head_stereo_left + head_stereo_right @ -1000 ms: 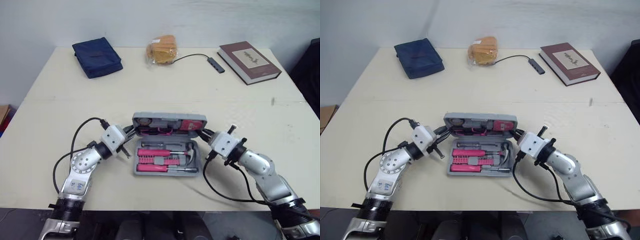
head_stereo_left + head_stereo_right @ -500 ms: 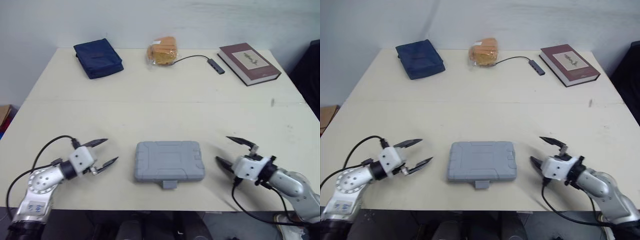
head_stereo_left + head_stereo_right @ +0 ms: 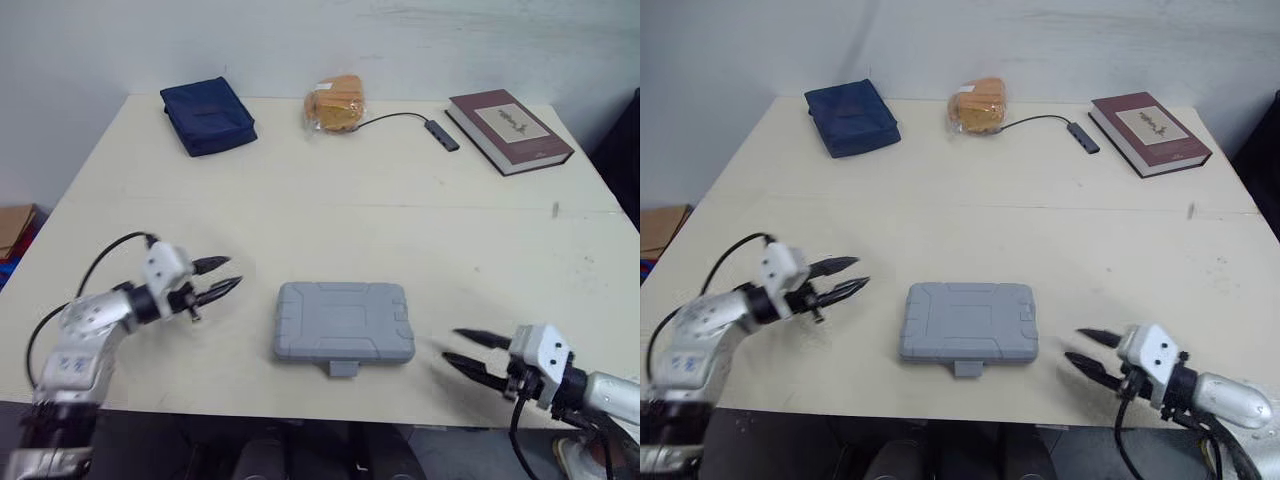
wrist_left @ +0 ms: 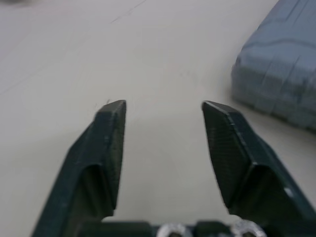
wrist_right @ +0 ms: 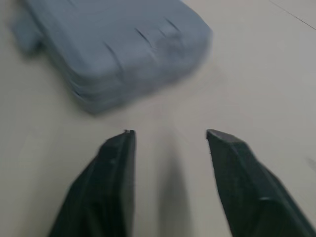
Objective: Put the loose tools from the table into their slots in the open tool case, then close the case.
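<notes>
My left claw [image 3: 226,274] hangs just above the bench [image 3: 400,200], jaws about half open and closing, with nothing between them and nothing touching them. The left wrist view shows bare benchtop in the gap and the corner of the case off to one side. My right claw [image 3: 454,346] is the same: about half open and closing, empty, low over the front edge of the bench and pointing at the case without reaching it.

Between the two claws the grey tool case [image 3: 344,320] lies flat near the front of the bench. Its lid is down and its latch tab [image 3: 343,369] faces me. Each claw stands clear of it on its own side.

Further out, along the far edge, are a blue pouch [image 3: 208,115], an orange packet [image 3: 337,102], a cable [image 3: 412,118] and a book [image 3: 510,118]. None of these reads as a tool belonging to the case.

I judge the job essentially done: tools stowed, lid shut. The one thing I cannot tell from here is whether the latch has actually caught, so a press on the tab may remain.
</notes>
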Robot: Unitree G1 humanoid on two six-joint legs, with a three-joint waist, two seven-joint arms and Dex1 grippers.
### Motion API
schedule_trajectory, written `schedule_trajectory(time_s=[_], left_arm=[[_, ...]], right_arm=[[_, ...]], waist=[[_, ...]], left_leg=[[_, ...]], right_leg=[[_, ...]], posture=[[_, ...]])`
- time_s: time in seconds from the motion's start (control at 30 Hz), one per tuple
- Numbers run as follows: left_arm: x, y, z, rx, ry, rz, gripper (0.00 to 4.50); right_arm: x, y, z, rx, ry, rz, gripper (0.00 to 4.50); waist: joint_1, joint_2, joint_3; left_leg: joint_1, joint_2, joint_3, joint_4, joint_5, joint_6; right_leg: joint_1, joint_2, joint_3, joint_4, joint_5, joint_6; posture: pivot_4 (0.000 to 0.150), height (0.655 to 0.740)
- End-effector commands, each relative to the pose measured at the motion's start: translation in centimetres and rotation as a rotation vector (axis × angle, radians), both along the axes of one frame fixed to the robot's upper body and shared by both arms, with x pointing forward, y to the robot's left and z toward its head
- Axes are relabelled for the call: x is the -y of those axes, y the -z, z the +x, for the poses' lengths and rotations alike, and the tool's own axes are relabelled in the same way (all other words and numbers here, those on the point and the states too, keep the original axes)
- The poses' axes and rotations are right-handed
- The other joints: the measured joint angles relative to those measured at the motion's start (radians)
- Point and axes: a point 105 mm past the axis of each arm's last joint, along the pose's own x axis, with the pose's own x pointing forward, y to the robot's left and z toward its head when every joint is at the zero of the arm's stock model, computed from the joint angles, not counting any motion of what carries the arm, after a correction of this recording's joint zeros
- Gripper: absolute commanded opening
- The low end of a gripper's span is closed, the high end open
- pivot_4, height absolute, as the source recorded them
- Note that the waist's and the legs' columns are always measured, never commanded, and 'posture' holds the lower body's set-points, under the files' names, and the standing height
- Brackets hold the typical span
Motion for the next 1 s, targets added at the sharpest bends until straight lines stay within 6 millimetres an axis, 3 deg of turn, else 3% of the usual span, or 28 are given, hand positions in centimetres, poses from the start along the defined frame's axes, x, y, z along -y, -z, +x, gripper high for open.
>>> schedule_trajectory(time_s=[0.03, 0.07, 0.2, 0.3, 0.47, 0.8, 1.0], left_arm=[[1.4, -0.1, 1.4, -0.002, 0.032, 0.031, 0.4], [2.1, 0.1, 2.1, -0.009, 0.05, 0.047, 0.02], [4.2, 0.2, 3.8, -0.016, 0.126, 0.104, 0.02], [4.9, 1.4, 4.4, -0.085, 0.153, 0.15, 0.02], [6.6, 4.0, 3.9, -0.158, 0.23, 0.192, 0.02], [5.5, 5.0, 1.6, -0.166, 0.205, 0.149, 0.02], [4.4, 4.7, 0.5, -0.156, 0.138, 0.126, 0.02]], right_arm=[[-1.7, 0.7, -1.0, -0.069, -0.106, -0.028, 0.4], [-2.4, 1.1, -1.0, -0.08, -0.134, -0.034, 0.02], [-4.1, 2.1, -0.5, -0.085, -0.187, -0.045, 0.02], [-4.4, 3.0, 0.2, -0.092, -0.19, -0.065, 0.02], [-5.1, 3.9, 2.6, -0.03, -0.144, -0.067, 0.02], [-4.8, 3.3, 9.1, 0.104, -0.07, -0.112, 0.02], [-4.3, 3.0, 11.2, 0.148, -0.058, -0.151, 0.02]], waist=[[0.0, 0.0, 0.0], [0.0, -0.001, 0.0], [-0.001, -0.002, 0.0], [0.001, -0.002, 0.001], [-0.003, -0.004, 0.0], [-0.025, -0.007, 0.0], [-0.026, -0.006, 0.0]], left_leg=[[0.0, 0.0, 0.0, 0.0, 0.0, 0.0], [0.0, 0.0, 0.001, 0.0, 0.0, 0.0], [-0.002, 0.0, 0.003, 0.004, 0.0, 0.0], [-0.003, -0.001, 0.003, 0.006, 0.0, 0.0], [-0.003, 0.0, 0.005, 0.007, 0.0, 0.0], [0.0, 0.001, 0.005, 0.007, 0.001, -0.001], [0.0, 0.001, 0.003, 0.007, 0.001, -0.001]], right_leg=[[0.0, 0.001, 0.0, -0.001, 0.0, 0.0], [0.0, 0.002, 0.0, -0.001, 0.0, 0.0], [-0.002, 0.005, -0.002, 0.001, 0.0, 0.001], [-0.003, 0.006, -0.006, 0.002, 0.001, 0.001], [-0.004, 0.008, -0.005, 0.002, 0.001, 0.002], [-0.002, 0.004, -0.003, 0.006, 0.001, 0.002], [-0.002, 0.003, 0.003, 0.006, 0.001, 0.002]], posture=[[0.15, 0.74], [0.15, 0.74], [0.15, 0.74], [0.15, 0.74], [0.15, 0.74], [0.15, 0.74], [0.15, 0.74]])
